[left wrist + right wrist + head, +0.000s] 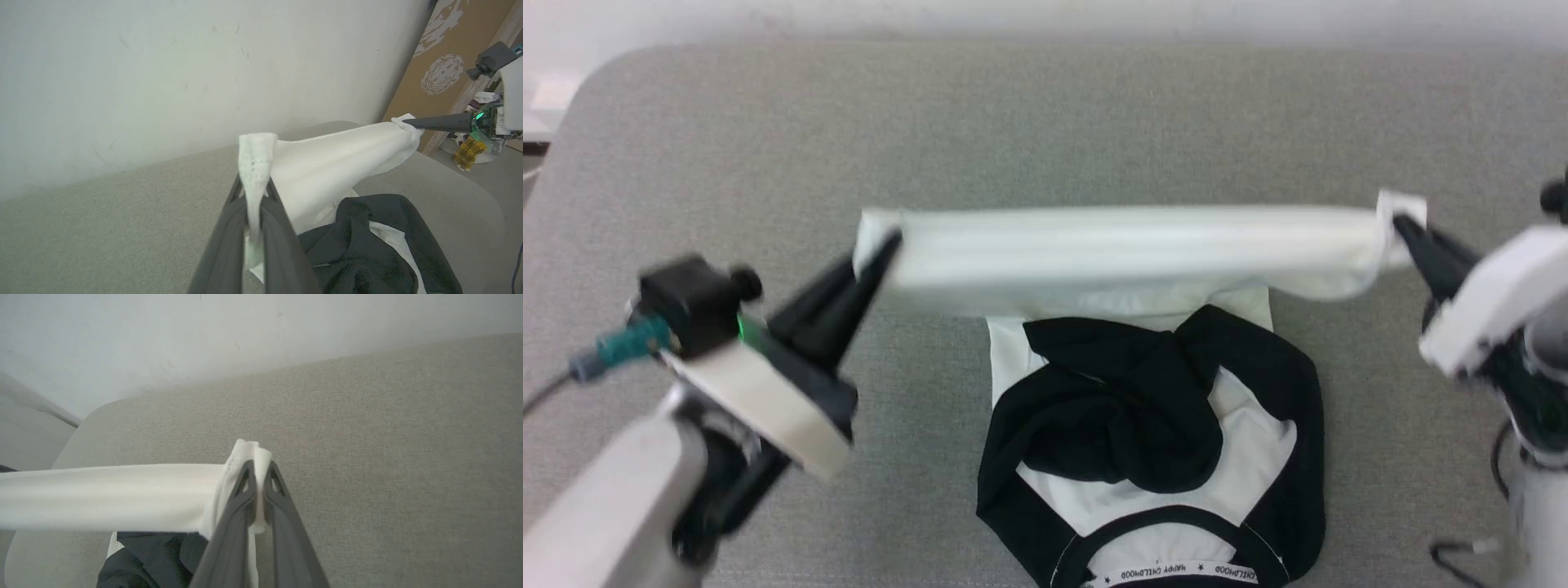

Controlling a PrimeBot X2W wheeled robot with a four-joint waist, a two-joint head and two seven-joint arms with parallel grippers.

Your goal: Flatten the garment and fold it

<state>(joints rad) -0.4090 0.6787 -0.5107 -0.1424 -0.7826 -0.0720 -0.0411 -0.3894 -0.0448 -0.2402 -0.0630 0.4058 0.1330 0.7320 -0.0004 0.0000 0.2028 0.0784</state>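
The left gripper (886, 245) is pinched tight on one white hem corner of the garment (1127, 253), and a tuft of fabric pokes out past the fingertips. The right gripper (1401, 224) is clamped just as narrowly on the opposite corner, again with a small flap of cloth beyond its tips. From the head view, the left grip sits at 9 o'clock of the hem and the right at 3 o'clock. The white edge is stretched taut between them as a lifted, rolled band above the grey padded table (768, 147). Below that band, toward 6 o'clock, the rest of the shirt lies on the table. The black sleeves (1127, 408) are bunched in a heap over the white chest and hide most of it. The black collar (1168, 523) is cut off by the bottom edge, with the lettering in its neck band upside down. The left forearm is blurred, and the right arm runs off the frame at 3 o'clock. In the left wrist view, a brown cardboard panel (445, 61) leans at 2 o'clock, and the items at its foot are too small to make out.
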